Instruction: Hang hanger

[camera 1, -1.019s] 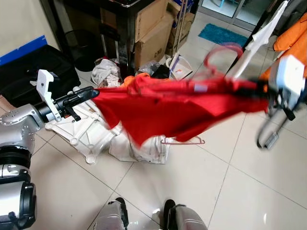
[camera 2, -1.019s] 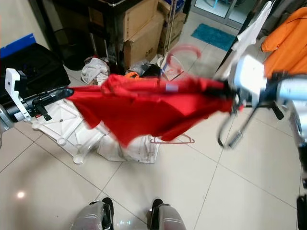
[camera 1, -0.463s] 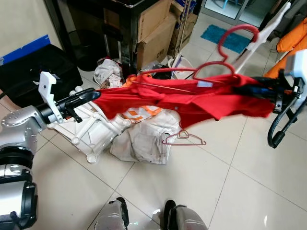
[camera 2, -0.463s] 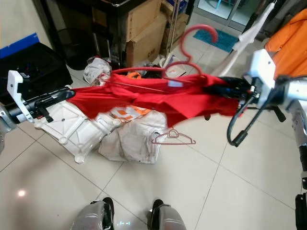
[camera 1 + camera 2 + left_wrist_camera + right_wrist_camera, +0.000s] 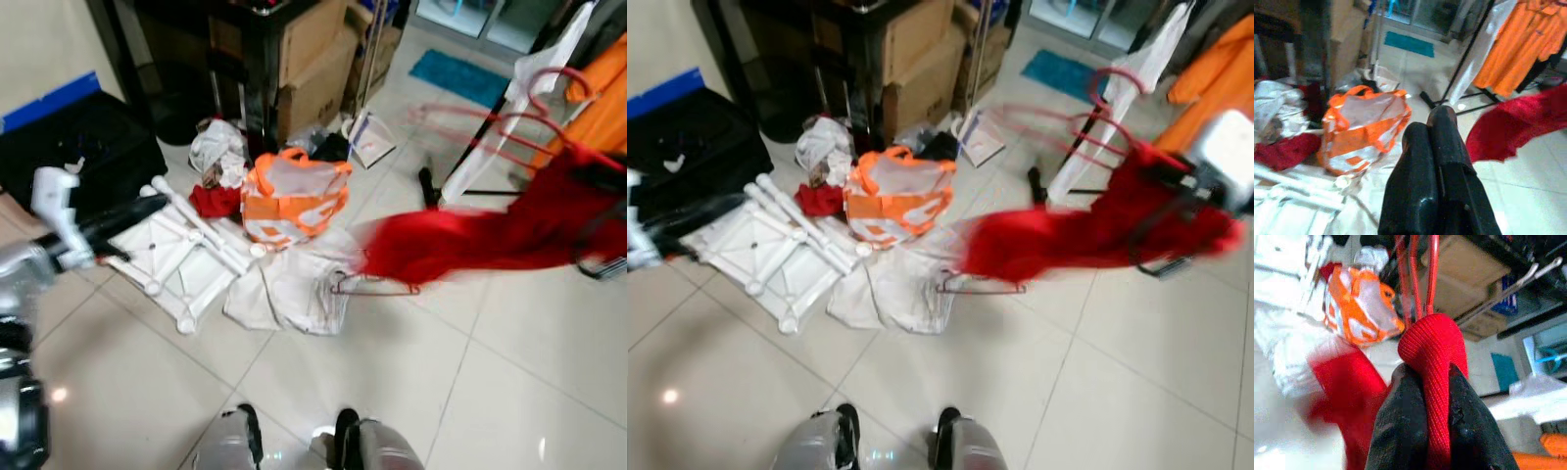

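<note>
A red garment [image 5: 470,245], blurred in motion, trails from the far right down toward the floor. A red hanger [image 5: 509,117] sticks out of its upper end, its hook [image 5: 1107,83] near the clothes rack. My right gripper [image 5: 1425,377] is shut on a fold of the red cloth, with the hanger's red wires rising just above the fingers. Its white wrist [image 5: 1225,166] is at the right edge. My left gripper [image 5: 152,204] is far off on the left over the floor clutter, its fingers [image 5: 1444,132] pressed together with nothing between them.
On the floor lie an orange bag [image 5: 294,196], a white plastic frame [image 5: 176,255], white cloth [image 5: 289,289] and a pink hanger [image 5: 372,286]. Cardboard boxes [image 5: 313,69] and a black case [image 5: 78,147] stand behind. Orange clothes [image 5: 1518,44] hang on a rack at the right.
The left gripper has let go of the red garment and drawn back to the left. The right gripper has swung garment and hanger to the right, so the cloth now hangs from it alone.
</note>
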Robot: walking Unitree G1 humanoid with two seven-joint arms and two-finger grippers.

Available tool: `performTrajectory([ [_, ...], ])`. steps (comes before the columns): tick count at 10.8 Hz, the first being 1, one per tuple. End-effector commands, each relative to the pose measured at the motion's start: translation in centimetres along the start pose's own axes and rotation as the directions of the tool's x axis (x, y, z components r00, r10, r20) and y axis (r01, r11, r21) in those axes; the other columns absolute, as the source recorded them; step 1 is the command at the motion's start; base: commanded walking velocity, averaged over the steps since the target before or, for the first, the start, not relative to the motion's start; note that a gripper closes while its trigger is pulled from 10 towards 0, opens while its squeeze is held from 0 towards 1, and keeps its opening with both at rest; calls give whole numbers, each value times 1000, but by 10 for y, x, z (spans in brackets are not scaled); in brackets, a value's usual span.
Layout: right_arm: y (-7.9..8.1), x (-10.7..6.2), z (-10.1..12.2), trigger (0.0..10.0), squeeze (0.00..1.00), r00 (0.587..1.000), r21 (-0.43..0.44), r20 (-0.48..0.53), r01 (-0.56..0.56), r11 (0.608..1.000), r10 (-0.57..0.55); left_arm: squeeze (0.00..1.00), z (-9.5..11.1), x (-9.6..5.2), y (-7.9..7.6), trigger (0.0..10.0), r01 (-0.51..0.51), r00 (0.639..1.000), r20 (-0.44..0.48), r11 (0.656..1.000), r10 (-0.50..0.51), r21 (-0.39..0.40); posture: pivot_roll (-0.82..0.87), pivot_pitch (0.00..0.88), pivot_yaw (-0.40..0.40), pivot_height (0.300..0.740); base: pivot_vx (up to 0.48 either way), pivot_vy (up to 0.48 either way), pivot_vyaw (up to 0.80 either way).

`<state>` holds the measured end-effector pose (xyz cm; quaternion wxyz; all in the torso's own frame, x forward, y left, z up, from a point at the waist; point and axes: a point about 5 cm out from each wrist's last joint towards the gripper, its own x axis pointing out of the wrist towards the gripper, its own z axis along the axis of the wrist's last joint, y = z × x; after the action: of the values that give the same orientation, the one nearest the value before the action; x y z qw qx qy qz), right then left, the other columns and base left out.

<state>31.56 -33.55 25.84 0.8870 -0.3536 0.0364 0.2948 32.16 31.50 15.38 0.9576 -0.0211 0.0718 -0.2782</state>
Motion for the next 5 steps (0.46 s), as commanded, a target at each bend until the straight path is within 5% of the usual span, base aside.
performTrajectory([
  [1, -8, -4, 5, 0, 0, 998, 22, 44, 52, 998, -53, 0, 2, 3, -2, 0, 15, 1000, 1, 1000, -15, 9, -129, 184, -86, 740, 0, 0, 0],
  [3, 4, 14, 34, 0, 0, 937, 159, 348, -94, 983, 33, 0, 2, 25, -27, 0, 160, 985, 71, 987, -159, -9, -124, 184, -85, 740, 0, 0, 0],
  [4, 11, 22, 47, 0, 0, 896, 176, 440, -148, 973, 57, 0, 0, 37, -39, 1961, 179, 980, 87, 984, -177, -11, -124, 184, -85, 740, 0, 0, 0],
  [5, 26, 35, 63, 0, 0, 829, 196, 551, -239, 951, 95, 0, -5, 62, -63, 10000, 207, 970, 138, 978, -201, -32, -125, 178, -86, 740, 0, 0, 0],
])
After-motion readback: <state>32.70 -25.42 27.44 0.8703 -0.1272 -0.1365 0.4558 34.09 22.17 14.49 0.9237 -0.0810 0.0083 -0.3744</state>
